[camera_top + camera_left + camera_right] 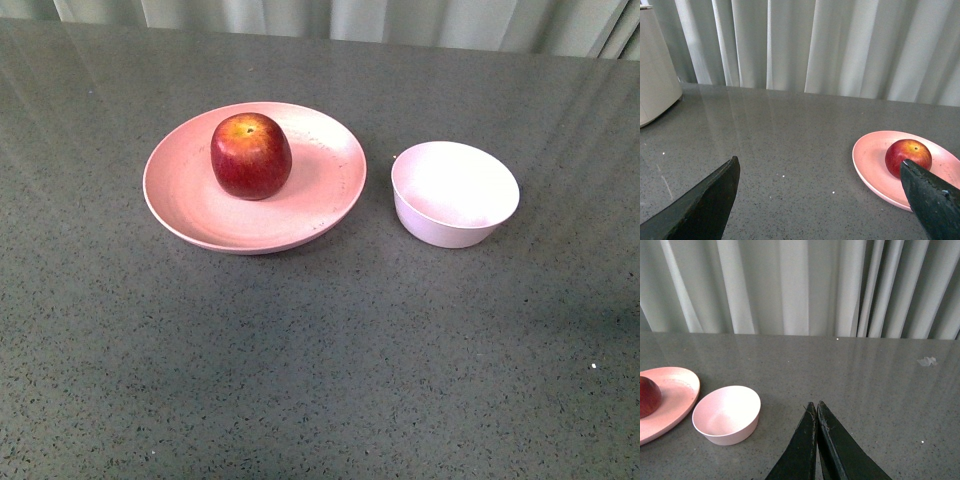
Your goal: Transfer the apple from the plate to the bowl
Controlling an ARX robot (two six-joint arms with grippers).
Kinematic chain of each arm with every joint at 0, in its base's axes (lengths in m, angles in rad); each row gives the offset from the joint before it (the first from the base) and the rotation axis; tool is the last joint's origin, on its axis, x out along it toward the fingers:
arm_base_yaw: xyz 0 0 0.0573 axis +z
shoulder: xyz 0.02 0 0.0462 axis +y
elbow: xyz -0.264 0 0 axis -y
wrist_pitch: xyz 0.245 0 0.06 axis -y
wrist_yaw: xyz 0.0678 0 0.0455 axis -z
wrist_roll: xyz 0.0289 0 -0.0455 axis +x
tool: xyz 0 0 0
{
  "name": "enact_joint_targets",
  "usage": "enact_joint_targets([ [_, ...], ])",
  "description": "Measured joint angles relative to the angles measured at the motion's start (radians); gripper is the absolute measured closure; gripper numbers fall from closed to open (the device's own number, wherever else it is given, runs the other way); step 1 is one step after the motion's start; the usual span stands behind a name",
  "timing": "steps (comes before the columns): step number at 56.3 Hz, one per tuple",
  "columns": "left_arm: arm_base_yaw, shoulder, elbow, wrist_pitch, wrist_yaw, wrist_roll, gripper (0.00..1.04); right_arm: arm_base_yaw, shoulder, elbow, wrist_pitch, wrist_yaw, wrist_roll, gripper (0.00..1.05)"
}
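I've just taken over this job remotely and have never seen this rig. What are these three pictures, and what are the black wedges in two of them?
You are looking through three cameras on a two-armed robot. The front view looks out from its body over a grey table; neither arm shows there. On the table a red apple sits on a wide pink plate, with a small empty bowl beside it, apart from the plate.

The other two pictures come from cameras on each wrist. The black wedges are the claw fingers. The left claw is spread wide open, with the apple and plate seen beyond it. The right claw has its fingers pressed together, near the bowl. Neither holds anything. Curtains hang behind.
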Motion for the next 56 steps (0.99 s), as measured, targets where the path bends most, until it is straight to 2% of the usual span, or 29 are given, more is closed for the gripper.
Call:
enact_joint_targets([
  [2, 0.000, 0.000, 0.000, 0.000, 0.000, 0.000, 0.09, 0.000, -0.015, 0.000, -0.015, 0.000, 0.000, 1.03],
  [5, 0.000, 0.000, 0.000, 0.000, 0.000, 0.000, 0.09, 0.000, -0.108, 0.000, -0.142, -0.002, 0.000, 1.03],
  [7, 0.000, 0.000, 0.000, 0.000, 0.000, 0.000, 0.09, 0.000, -0.159, 0.000, -0.176, 0.000, 0.000, 1.03],
  [18, 0.000, 0.000, 0.000, 0.000, 0.000, 0.000, 0.09, 0.000, -0.178, 0.000, -0.184, 0.000, -0.002, 1.01],
  [23, 0.000, 0.000, 0.000, 0.000, 0.000, 0.000, 0.09, 0.000, -0.179, 0.000, -0.185, 0.000, -0.002, 0.86],
  [27, 0.030, 0.161, 0.095, -0.195, 0.172, -0.085, 0.09, 0.000, -0.180, 0.000, -0.185, 0.000, -0.002, 0.70],
  [28, 0.028, 0.225, 0.116, -0.196, 0.195, -0.111, 0.09, 0.000, -0.180, 0.000, -0.185, -0.001, -0.002, 0.67],
  [30, 0.014, 0.379, 0.152, -0.140, 0.212, -0.149, 0.09, 0.000, -0.181, 0.000, -0.185, 0.000, -0.002, 0.58],
  [37, -0.019, 0.660, 0.216, 0.056, 0.209, -0.206, 0.09, 0.000, -0.181, 0.000, -0.185, 0.000, -0.002, 0.40],
  [48, -0.110, 1.078, 0.326, 0.354, 0.158, -0.251, 0.09, 0.000, -0.181, 0.000, -0.185, 0.000, -0.002, 0.09],
  [56, -0.177, 1.364, 0.428, 0.497, 0.129, -0.253, 0.09, 0.000, -0.181, 0.000, -0.185, 0.000, -0.002, 0.09],
])
